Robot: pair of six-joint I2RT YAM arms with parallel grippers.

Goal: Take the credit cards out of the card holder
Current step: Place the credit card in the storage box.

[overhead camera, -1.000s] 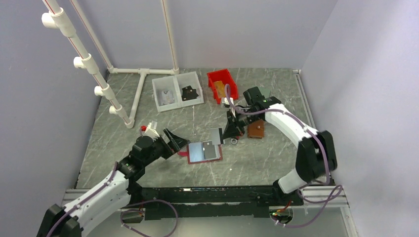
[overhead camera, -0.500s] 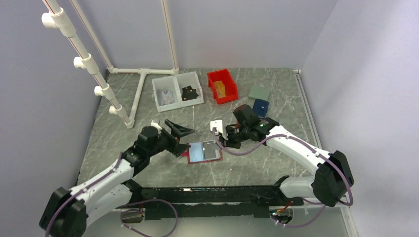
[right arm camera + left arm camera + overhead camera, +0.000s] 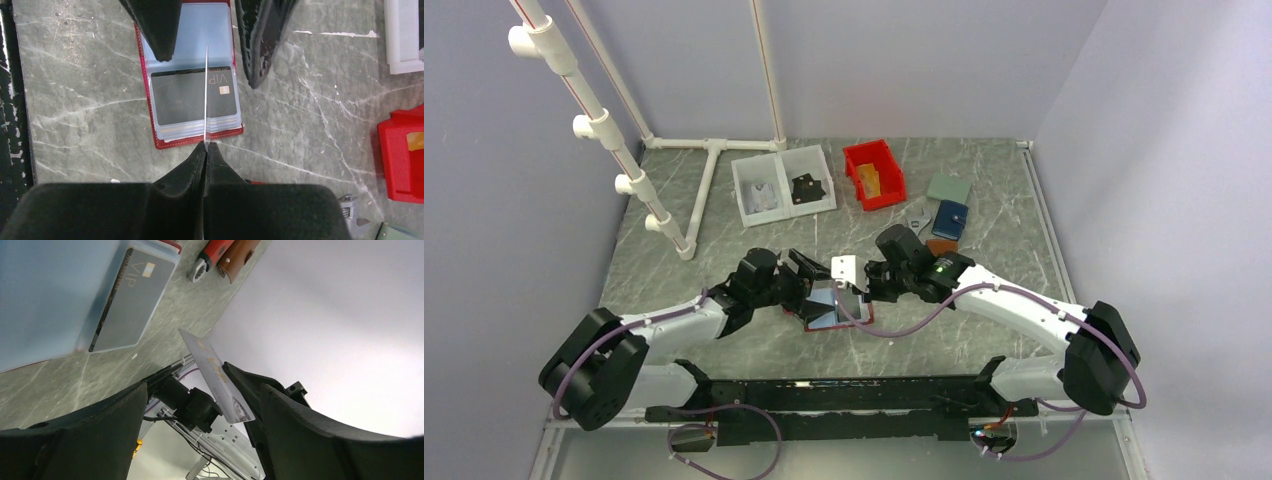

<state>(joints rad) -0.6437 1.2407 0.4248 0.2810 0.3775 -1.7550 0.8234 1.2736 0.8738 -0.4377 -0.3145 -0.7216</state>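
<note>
The red card holder (image 3: 831,316) lies open on the table, its pale blue pockets (image 3: 192,30) facing up. A dark credit card marked VIP (image 3: 185,97) sits in one pocket. Over the holder, my right gripper (image 3: 205,144) is shut on a light credit card (image 3: 844,270), which shows edge-on in the right wrist view (image 3: 206,90). My left gripper (image 3: 812,278) is open. Its fingers (image 3: 155,25) stand on either side of that held card (image 3: 216,376) without touching it.
Behind the right arm lie a brown wallet (image 3: 941,246), a blue wallet (image 3: 951,218) and a green pad (image 3: 948,188). A red bin (image 3: 873,174) and a white two-part tray (image 3: 782,184) stand at the back. A white pipe frame (image 3: 714,150) occupies the back left.
My right gripper has brought the light card left and down over the open holder. My left arm has reached right, so its open fingers now flank the card.
</note>
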